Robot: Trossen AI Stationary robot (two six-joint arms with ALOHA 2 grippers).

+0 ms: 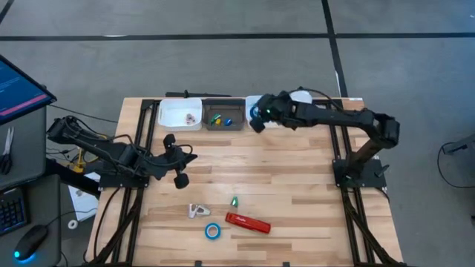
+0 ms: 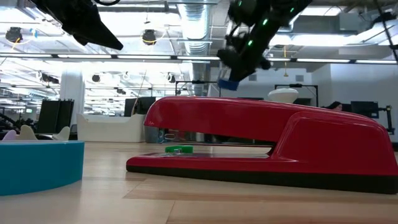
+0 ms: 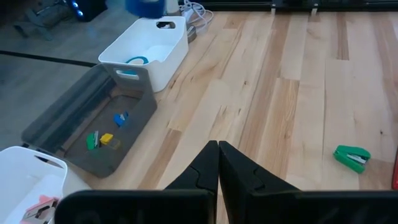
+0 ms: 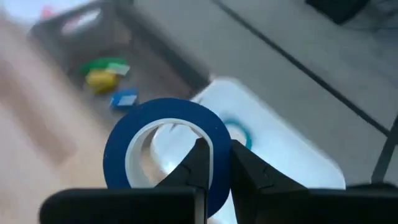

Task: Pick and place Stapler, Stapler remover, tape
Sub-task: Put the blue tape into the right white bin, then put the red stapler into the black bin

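Observation:
The red stapler (image 1: 247, 223) lies flat near the table's near edge and fills the low view (image 2: 267, 149). One blue tape roll (image 1: 213, 231) lies flat to its left. The pale staple remover (image 1: 197, 211) lies on the wood beyond that roll. My right gripper (image 1: 257, 122) hangs over the far white bin (image 4: 273, 143), shut on a second tape roll (image 4: 165, 149). A third roll (image 3: 138, 60) lies inside that bin. My left gripper (image 3: 217, 146) is shut and holds nothing. It hovers over the table's left middle (image 1: 189, 158). My right gripper holds the blue tape roll by the ring's wall (image 4: 217, 146), pinched with one finger (image 4: 198, 163) inside the hole and the other (image 4: 244, 169) outside. The roll is lifted clear, standing on edge above the white bin (image 2: 228, 84).
Three bins line the far edge: a white one (image 1: 179, 115) with a pinkish item, a grey one (image 1: 225, 116) with small yellow, blue and green bits, and the white one under my right gripper. A small green stapler (image 1: 234, 201) lies beyond the red stapler. Bare wood spans the table's middle and right.

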